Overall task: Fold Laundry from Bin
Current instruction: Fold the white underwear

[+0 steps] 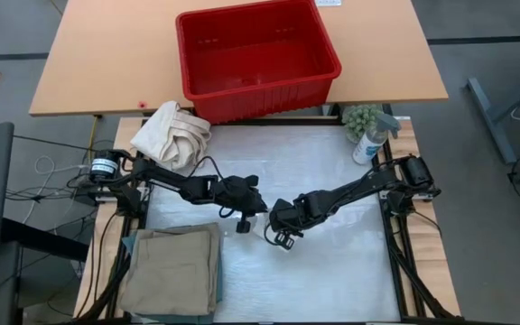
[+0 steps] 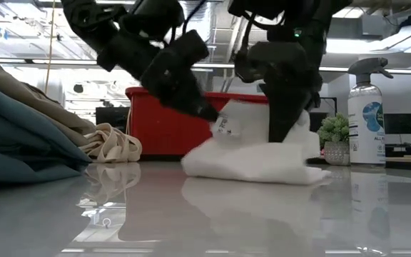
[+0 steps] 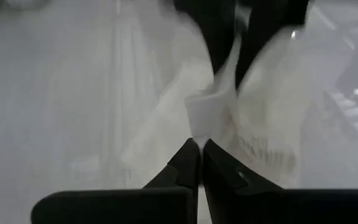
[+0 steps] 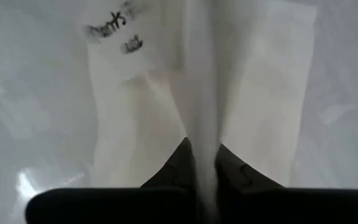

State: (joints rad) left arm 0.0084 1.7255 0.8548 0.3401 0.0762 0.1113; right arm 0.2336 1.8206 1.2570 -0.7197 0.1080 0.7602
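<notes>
Bright, even overhead light; glossy table (image 2: 205, 214) mirrors glare; wrist views blurred.

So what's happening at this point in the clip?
Both arms are working a small white cloth at the middle of the table. The left gripper is shut on an edge of it, and the right gripper pinches another fold. The red bin looks empty. Tan trousers lie folded on a teal garment at the left.

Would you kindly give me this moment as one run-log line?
left hand: shut on small white cloth | right hand: shut on small white cloth | cloth: mid-table, partly lifted | bin: looks empty | khaki trousers: folded, front-left
</notes>
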